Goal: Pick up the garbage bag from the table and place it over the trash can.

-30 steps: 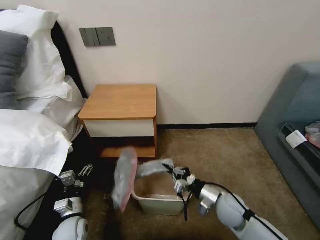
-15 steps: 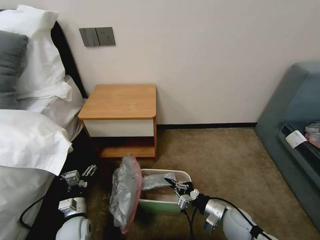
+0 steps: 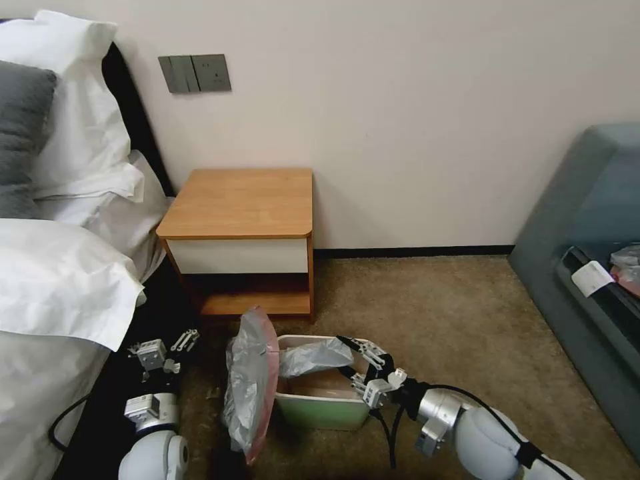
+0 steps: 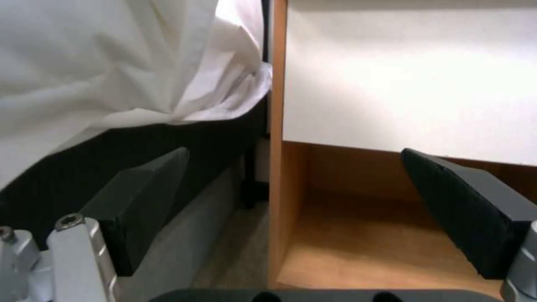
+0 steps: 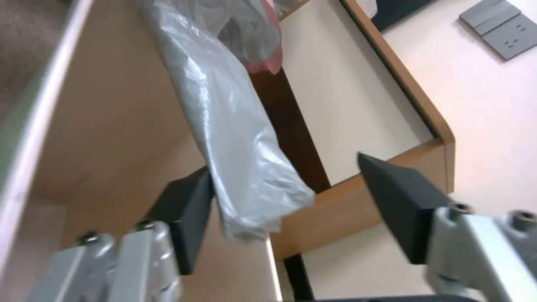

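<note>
The room is a bedroom corner: a plain pale wall (image 3: 413, 120) with a grey switch plate (image 3: 195, 73), a bed with white pillows and sheets (image 3: 60, 267) on the robot's left, a grey-blue sofa (image 3: 587, 220) on its right, and brown-beige carpet (image 3: 433, 313) between them. Against the wall stands the small square bedside table with an orange-brown wooden top, white drawer front and lower shelf (image 3: 243, 200); its top carries nothing, so the pick-up half of the job looks finished. On the carpet in front of it sits the small rectangular cream-beige plastic trash can with pale green sides (image 3: 320, 410). The thin, crinkly, translucent grey garbage bag with a pink-red band at its mouth (image 3: 250, 383) hangs mostly outside the bin, bunched against its left side, with one twisted tail reaching across the opening toward the right. That tail lies between the spread fingers of the right gripper (image 3: 363, 367); in the right wrist view the plastic (image 5: 235, 138) brushes one dark pad while the other stands clear, so the pincer is open and grips nothing. The left gripper (image 3: 167, 350) waits low by the bed, fingers apart and empty. Judging from this, the bag is delivered but not fitted: its mouth is not yet spread around the rim.
</note>
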Robot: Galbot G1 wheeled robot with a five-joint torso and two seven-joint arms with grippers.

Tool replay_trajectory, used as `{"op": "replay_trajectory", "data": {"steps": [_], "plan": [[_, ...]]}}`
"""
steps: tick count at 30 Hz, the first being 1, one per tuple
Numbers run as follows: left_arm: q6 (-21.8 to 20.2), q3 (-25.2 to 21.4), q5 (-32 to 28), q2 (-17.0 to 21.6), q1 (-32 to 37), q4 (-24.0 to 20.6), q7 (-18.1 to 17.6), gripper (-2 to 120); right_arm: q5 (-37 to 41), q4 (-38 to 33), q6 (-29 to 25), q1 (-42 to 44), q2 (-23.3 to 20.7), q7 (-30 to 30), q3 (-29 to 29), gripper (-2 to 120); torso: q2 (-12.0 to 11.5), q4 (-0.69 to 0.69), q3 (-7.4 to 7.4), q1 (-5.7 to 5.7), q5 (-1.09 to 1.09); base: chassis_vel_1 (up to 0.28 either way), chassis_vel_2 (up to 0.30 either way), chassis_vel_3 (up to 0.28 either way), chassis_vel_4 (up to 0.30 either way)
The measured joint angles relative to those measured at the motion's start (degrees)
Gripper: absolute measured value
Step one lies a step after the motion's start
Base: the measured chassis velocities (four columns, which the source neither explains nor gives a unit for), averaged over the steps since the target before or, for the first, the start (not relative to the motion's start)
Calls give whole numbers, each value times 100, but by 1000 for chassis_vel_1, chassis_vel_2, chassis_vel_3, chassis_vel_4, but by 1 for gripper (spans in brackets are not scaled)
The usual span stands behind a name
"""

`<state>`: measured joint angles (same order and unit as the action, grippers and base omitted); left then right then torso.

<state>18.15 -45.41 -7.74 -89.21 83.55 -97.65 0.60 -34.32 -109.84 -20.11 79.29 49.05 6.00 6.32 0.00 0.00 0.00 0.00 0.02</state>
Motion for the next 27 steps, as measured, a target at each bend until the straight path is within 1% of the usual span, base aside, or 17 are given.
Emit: {"op": "replay_trajectory", "data": {"steps": [1,2,5,6,8,9,11,13,15,16,19,20,22,23,25,26,27], "plan": [[0,16,13,3,-28,28,1,96,38,-112,8,98,-168,11,85,76,0,0,0,0,0,0,0,0,0],[0,16,13,3,-28,28,1,96,38,-112,8,98,-168,11,85,76,0,0,0,0,0,0,0,0,0],[-4,53,36,10,-88,92,2,96,158,-386,2,350,-556,60,395,91,0,0,0,0,0,0,0,0,0],[-4,53,36,10,-88,92,2,96,158,-386,2,350,-556,60,395,91,0,0,0,0,0,0,0,0,0],[-11,78,50,17,-101,126,9,96,312,-600,0,557,-869,74,681,99,0,-1,0,0,-3,0,0,0,0],[-11,78,50,17,-101,126,9,96,312,-600,0,557,-869,74,681,99,0,-1,0,0,-3,0,0,0,0],[-42,96,52,32,-97,127,18,96,507,-745,49,671,-1073,27,898,100,0,0,0,0,-2,0,0,0,0],[-69,108,48,47,-83,103,22,96,581,-778,84,678,-1106,0,963,100,0,-1,0,0,-2,0,0,0,0],[-162,134,-11,98,10,-66,26,96,750,-794,162,580,-1073,-66,1060,100,0,-1,0,0,-2,0,0,0,0],[-162,134,-11,98,10,-66,26,96,750,-794,162,580,-1073,-66,1060,100,0,-1,0,0,-2,0,0,0,0],[-260,133,-157,155,175,-402,40,97,934,-737,278,331,-794,-136,1086,100,0,1,0,0,-1,0,0,0,0],[-260,133,-157,155,175,-402,40,97,934,-737,278,331,-794,-136,1086,100,0,1,0,0,-1,0,0,0,0],[-304,106,-328,196,256,-662,66,97,1000,-686,328,207,-570,-185,1085,100,0,1,0,0,-2,0,0,0,0],[-304,106,-328,196,256,-662,66,97,1000,-686,328,207,-570,-185,1085,100,0,1,0,0,-2,0,0,0,0],[-410,87,-606,262,358,-1074,132,97,1016,-609,346,124,-314,-220,1080,100,0,1,0,0,-2,0,0,0,0],[-585,90,-839,325,444,-1382,174,97,1017,-556,345,95,-167,-244,1078,100,0,0,0,0,-2,0,0,0,0],[-585,90,-839,325,444,-1382,174,97,1017,-556,345,95,-167,-244,1078,100,0,0,0,0,-2,0,0,0,0]]}}
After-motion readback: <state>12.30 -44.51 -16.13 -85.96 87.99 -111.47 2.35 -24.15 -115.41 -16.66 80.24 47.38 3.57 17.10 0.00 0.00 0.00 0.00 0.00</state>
